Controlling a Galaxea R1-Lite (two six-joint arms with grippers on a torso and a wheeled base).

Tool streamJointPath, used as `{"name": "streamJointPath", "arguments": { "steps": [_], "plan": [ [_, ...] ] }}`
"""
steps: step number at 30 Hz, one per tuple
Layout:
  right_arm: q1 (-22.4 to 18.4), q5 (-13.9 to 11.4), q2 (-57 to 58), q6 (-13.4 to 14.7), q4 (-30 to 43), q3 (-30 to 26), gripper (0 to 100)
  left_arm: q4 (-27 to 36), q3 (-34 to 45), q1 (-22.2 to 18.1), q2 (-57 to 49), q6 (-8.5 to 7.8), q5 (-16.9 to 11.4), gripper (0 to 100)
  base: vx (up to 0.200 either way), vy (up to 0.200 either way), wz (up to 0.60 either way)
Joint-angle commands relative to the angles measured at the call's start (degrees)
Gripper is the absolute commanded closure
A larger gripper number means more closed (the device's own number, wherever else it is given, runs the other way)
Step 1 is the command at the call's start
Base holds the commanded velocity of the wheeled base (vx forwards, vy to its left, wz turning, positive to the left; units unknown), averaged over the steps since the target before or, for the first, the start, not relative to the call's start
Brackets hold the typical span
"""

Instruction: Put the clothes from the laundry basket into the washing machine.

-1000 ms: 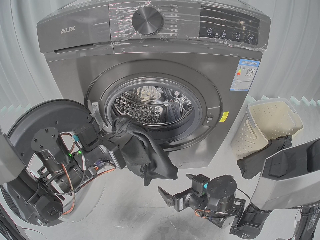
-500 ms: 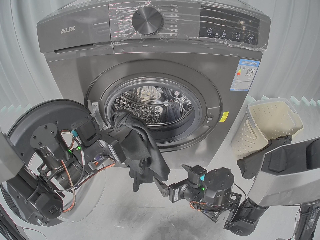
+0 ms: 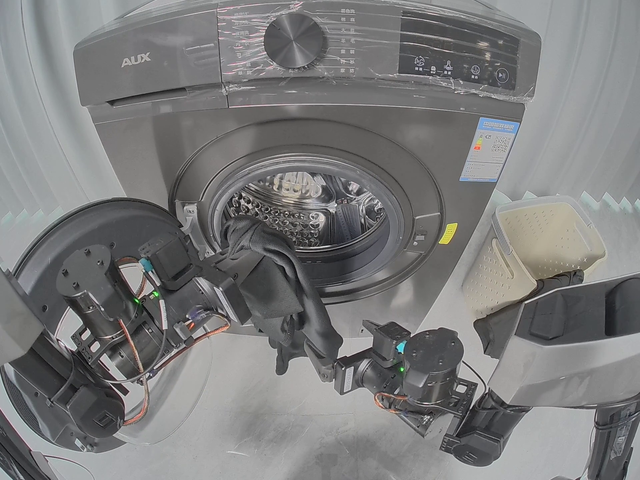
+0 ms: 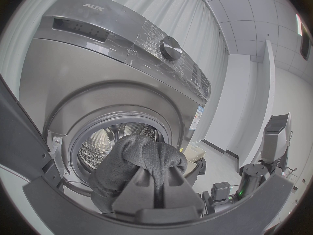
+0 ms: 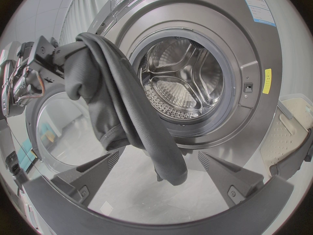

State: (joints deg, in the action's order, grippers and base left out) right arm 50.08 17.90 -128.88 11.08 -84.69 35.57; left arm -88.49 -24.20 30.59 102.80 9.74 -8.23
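Left gripper [image 4: 159,183] clamped a black garment [image 3: 287,288] at the drum [image 3: 313,208] mouth, not yet inside; my right gripper [image 5: 157,155] sat open beneath it. I saw a second garment [image 3: 500,328] draped over the laundry basket [image 3: 553,235] beyond that gripper.

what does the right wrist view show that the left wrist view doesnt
Right wrist, not left: the door glass and the garment's loose end hanging by the open right gripper. Left wrist, not right: the left gripper shut on the garment seen close, and the right arm. Both: drum, garment, basket.
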Motion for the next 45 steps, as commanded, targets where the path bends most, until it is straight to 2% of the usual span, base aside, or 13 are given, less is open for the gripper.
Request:
{"name": "streamJointPath", "arguments": {
  "steps": [1,8,9,13,15,29,30,45],
  "plan": [
    [-2.44,0.03,-3.13,-0.62,0.05,3.98,0,-0.01,0.29,0.09,-0.67,0.02,-0.03,100,0.0,0.0,0.0],
    [-5.08,-0.23,-4.8,-1.06,-0.04,7.85,0,-0.01,0.56,0.18,-1.03,0.1,-0.12,100,0.0,0.0,0.0],
    [-5.17,-0.23,-5.15,-1.06,-0.21,8.37,100,-0.01,0.56,0.26,-1.38,0.19,-0.21,100,0.0,0.0,0.0],
    [-4.9,-0.41,-5.24,-1.5,-0.39,9.34,100,-0.01,0.64,0.97,-1.55,2.04,-0.21,100,0.0,0.0,0.0],
    [-4.55,-0.49,-5.24,-1.59,-1.09,9.52,100,-0.01,0.73,0.88,-1.47,2.3,-0.3,100,0.0,0.0,0.0],
    [-3.23,-0.58,-5.33,-1.41,-1.18,8.99,100,-0.01,1.0,0.88,-1.38,2.3,-0.3,100,0.0,0.0,0.0],
    [-3.32,-0.58,-5.33,-1.41,-1.18,8.99,0,-0.01,0.91,0.88,-1.38,2.3,-0.3,100,0.0,0.0,0.0],
    [-2.88,-0.49,-6.56,-1.5,-1.09,10.13,0,-0.01,1.0,1.05,-1.55,2.3,-0.21,100,0.0,0.0,0.0]
  ]
}}
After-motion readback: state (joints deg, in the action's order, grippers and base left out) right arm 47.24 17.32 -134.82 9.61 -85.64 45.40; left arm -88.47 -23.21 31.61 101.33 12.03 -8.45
